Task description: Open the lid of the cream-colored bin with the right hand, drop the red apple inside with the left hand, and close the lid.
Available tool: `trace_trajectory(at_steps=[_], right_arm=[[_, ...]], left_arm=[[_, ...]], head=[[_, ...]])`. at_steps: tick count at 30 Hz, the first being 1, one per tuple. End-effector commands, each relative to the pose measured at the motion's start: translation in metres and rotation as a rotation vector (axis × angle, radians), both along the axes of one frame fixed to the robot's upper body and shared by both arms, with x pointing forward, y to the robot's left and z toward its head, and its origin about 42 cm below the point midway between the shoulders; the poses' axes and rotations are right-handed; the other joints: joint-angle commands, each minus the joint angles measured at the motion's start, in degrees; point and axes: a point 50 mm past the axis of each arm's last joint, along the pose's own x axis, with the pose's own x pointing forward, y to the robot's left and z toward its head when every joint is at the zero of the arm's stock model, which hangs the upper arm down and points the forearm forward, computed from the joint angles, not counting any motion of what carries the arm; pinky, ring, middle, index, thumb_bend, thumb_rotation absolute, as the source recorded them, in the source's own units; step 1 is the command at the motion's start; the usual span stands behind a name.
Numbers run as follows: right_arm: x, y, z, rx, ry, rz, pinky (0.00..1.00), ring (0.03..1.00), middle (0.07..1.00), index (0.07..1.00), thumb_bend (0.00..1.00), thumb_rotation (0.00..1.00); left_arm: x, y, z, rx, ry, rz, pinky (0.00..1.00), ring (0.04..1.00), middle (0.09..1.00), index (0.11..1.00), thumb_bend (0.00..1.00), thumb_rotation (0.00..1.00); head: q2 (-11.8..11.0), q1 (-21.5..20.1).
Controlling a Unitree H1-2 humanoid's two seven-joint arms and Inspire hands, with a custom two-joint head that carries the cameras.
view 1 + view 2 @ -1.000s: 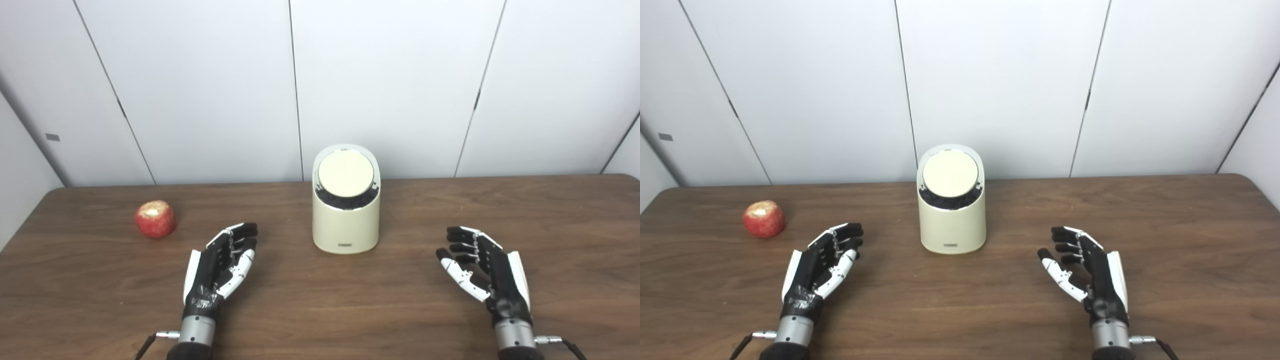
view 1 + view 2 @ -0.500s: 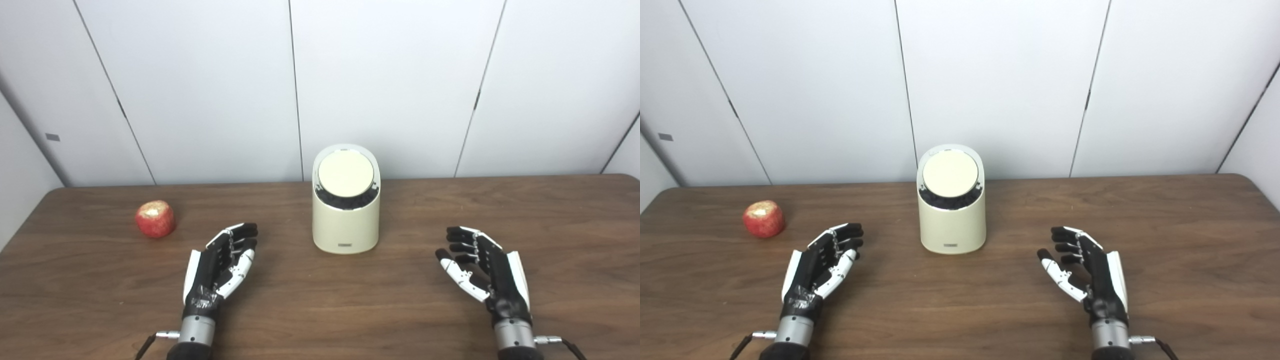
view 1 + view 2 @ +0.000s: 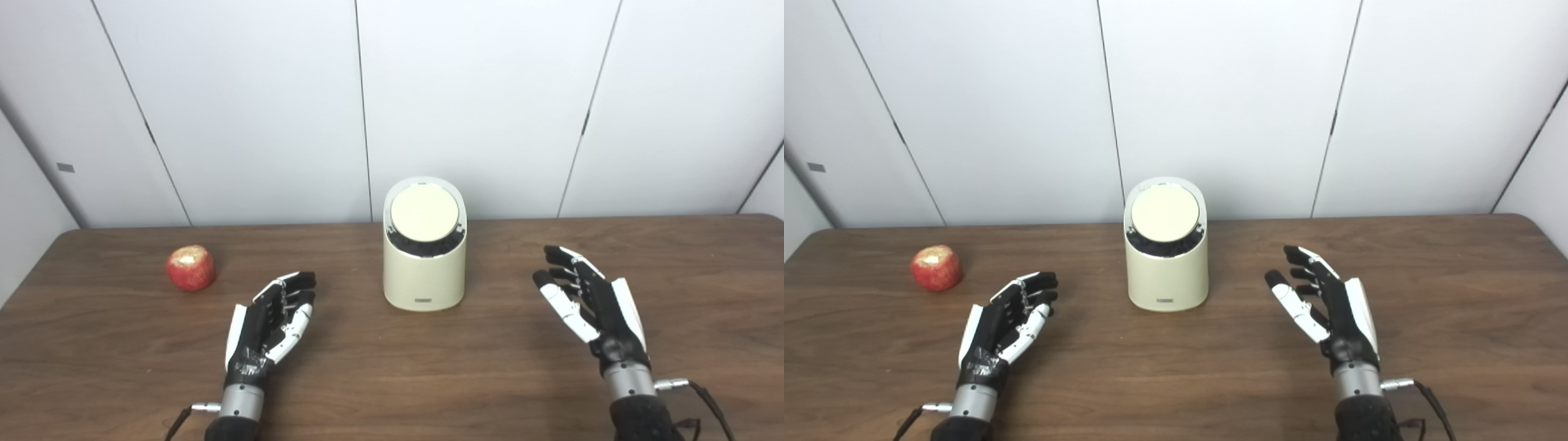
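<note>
Cream-colored bin [image 3: 424,269] with lid [image 3: 424,212] down, small unreadable front label, red apple [image 3: 190,267] far left, both hands [image 3: 272,318] [image 3: 591,300] spread empty, brown wood table [image 3: 392,361], white panelled wall [image 3: 478,104]

The bin [image 3: 424,257] stands upright on the table [image 3: 392,367], toward its far side, its round lid [image 3: 424,212] down and tilted toward the camera. The apple [image 3: 190,267] lies well to the left of the bin. The left hand [image 3: 269,324] is nearer than the bin and to its left, empty, fingers apart. The right hand [image 3: 591,300] is to the bin's right, empty, fingers spread, clear of the bin.
</note>
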Motion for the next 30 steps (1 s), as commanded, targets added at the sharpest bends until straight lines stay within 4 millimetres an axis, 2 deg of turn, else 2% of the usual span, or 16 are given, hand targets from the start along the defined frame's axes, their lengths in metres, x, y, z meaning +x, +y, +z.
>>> trace_trajectory(at_steps=[1, 3, 5, 10, 16, 20, 24, 27, 30], right_arm=[[0.012, 0.006, 0.036, -0.016, -0.12, 0.02, 0.49, 0.634, 0.677, 0.807, 0.71, 0.78], [0.017, 0.008, 0.042, -0.003, -0.124, 0.031, 0.51, 0.662, 0.71, 0.812, 0.72, 0.77], [0.023, 0.01, 0.05, 0.004, -0.122, 0.039, 0.64, 0.765, 0.801, 0.834, 0.78, 0.78], [0.035, 0.021, 0.065, -0.073, -0.111, 0.042, 0.7, 0.809, 0.86, 0.863, 0.84, 0.77], [0.057, 0.037, 0.077, -0.167, -0.108, 0.041, 0.77, 0.873, 0.937, 0.954, 0.93, 0.72], [0.07, 0.049, 0.084, -0.178, -0.122, 0.043, 0.79, 0.9, 0.972, 0.994, 0.94, 0.67], [0.081, 0.06, 0.089, -0.202, -0.108, 0.032, 0.83, 0.936, 0.988, 0.995, 0.91, 0.58], [0.087, 0.068, 0.092, -0.222, -0.094, 0.018, 0.8, 0.933, 0.987, 0.992, 0.91, 0.53], [0.092, 0.076, 0.092, -0.233, -0.102, 0.009, 0.76, 0.907, 0.969, 0.981, 0.91, 0.55]], left_arm=[[0.006, -0.001, 0.006, -0.004, -0.045, -0.006, 0.65, 0.725, 0.746, 0.739, 0.27, 0.31], [0.006, -0.001, 0.006, -0.001, -0.043, -0.007, 0.65, 0.725, 0.745, 0.739, 0.27, 0.32], [0.006, -0.001, 0.005, 0.001, -0.04, -0.008, 0.65, 0.725, 0.746, 0.74, 0.27, 0.33], [0.006, -0.003, 0.005, -0.003, -0.038, -0.007, 0.66, 0.728, 0.747, 0.74, 0.28, 0.33], [0.005, -0.005, 0.005, 0.004, -0.035, -0.003, 0.66, 0.727, 0.75, 0.743, 0.27, 0.33], [0.004, -0.007, 0.005, -0.004, -0.032, -0.004, 0.66, 0.729, 0.749, 0.743, 0.26, 0.31], [0.004, -0.009, 0.005, 0.011, -0.038, -0.005, 0.67, 0.733, 0.75, 0.745, 0.26, 0.33], [0.003, -0.01, 0.005, 0.014, -0.044, -0.009, 0.65, 0.723, 0.747, 0.742, 0.25, 0.32], [0.003, -0.012, 0.005, 0.008, -0.039, -0.011, 0.65, 0.72, 0.745, 0.74, 0.24, 0.3]], head=[[0.03, 0.0], [-0.01, 0.0], [-0.02, -0.01], [-0.18, 0.29], [-0.22, 0.6], [-0.21, 0.85], [-0.26, 1.19], [-0.28, 1.41], [-0.29, 1.56]])
